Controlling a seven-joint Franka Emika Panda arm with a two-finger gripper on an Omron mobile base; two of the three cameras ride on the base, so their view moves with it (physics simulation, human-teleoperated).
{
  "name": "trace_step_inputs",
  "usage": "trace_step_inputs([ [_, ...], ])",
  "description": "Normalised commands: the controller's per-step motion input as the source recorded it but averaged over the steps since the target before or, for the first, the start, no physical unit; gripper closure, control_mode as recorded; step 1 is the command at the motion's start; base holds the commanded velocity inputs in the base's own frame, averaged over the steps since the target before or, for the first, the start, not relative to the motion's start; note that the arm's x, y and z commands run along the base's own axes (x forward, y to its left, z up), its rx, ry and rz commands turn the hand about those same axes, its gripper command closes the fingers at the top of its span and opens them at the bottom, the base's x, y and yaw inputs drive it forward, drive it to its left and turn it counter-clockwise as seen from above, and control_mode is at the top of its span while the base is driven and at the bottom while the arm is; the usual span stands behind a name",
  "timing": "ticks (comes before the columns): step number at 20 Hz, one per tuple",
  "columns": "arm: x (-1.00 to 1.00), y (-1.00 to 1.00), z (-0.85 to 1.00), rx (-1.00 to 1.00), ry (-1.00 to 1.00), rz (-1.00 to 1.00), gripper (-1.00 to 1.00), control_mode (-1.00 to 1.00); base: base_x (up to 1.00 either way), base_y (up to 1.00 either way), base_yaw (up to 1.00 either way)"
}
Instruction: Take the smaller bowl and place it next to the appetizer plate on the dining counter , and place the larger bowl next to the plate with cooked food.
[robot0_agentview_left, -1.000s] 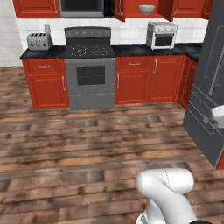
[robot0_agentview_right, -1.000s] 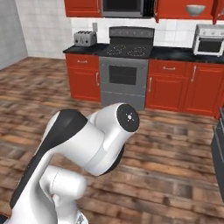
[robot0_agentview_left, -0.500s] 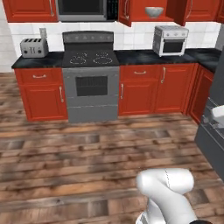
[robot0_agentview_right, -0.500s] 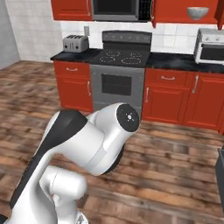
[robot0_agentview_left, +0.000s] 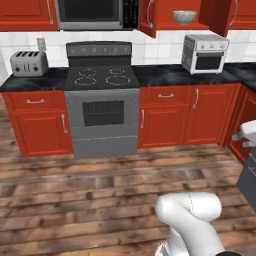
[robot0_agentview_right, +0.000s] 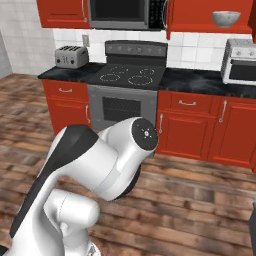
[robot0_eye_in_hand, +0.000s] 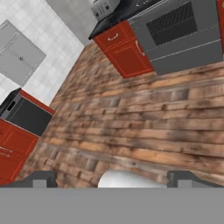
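Observation:
The larger bowl (robot0_agentview_left: 184, 17), grey-white and deep, stands on the shelf of an open red upper cabinet to the right of the microwave; the right base view shows the larger bowl (robot0_agentview_right: 226, 18) too. My gripper (robot0_eye_in_hand: 113, 180) hangs low over the wooden floor, far from the cabinet. It is open, and nothing is between its fingertips (robot0_eye_in_hand: 41, 178). The smaller bowl, the appetizer plate, the plate with cooked food and the dining counter are out of view.
A grey stove (robot0_agentview_left: 102, 107) stands in a run of red base cabinets (robot0_agentview_left: 185, 117) under a black countertop. A toaster (robot0_agentview_left: 28, 63) sits at its left and a toaster oven (robot0_agentview_left: 205, 53) at its right, under the bowl. Cabinet doors (robot0_agentview_left: 148, 20) stand swung open. Wooden floor (robot0_agentview_left: 100, 200) lies between.
The whole picture has shifted and grown: the base has driven closer to the stove and cabinets. The arm's pose and the open gripper are unchanged.

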Motion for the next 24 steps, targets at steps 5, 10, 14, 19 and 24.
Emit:
trace_step_inputs([
  [5,0.0,0.0,0.0,0.0,0.0,0.0,-1.0,1.0,1.0,-0.95,0.0],
  [10,0.0,0.0,0.0,0.0,0.0,0.0,-1.0,1.0,1.0,-0.34,-0.01],
  [14,0.0,0.0,0.0,0.0,0.0,0.0,-1.0,1.0,1.0,-0.51,0.0],
  [19,0.0,0.0,0.0,0.0,0.0,0.0,-1.0,1.0,1.0,-0.75,0.0],
  [24,0.0,0.0,0.0,0.0,0.0,0.0,-1.0,1.0,1.0,-0.31,0.0],
])
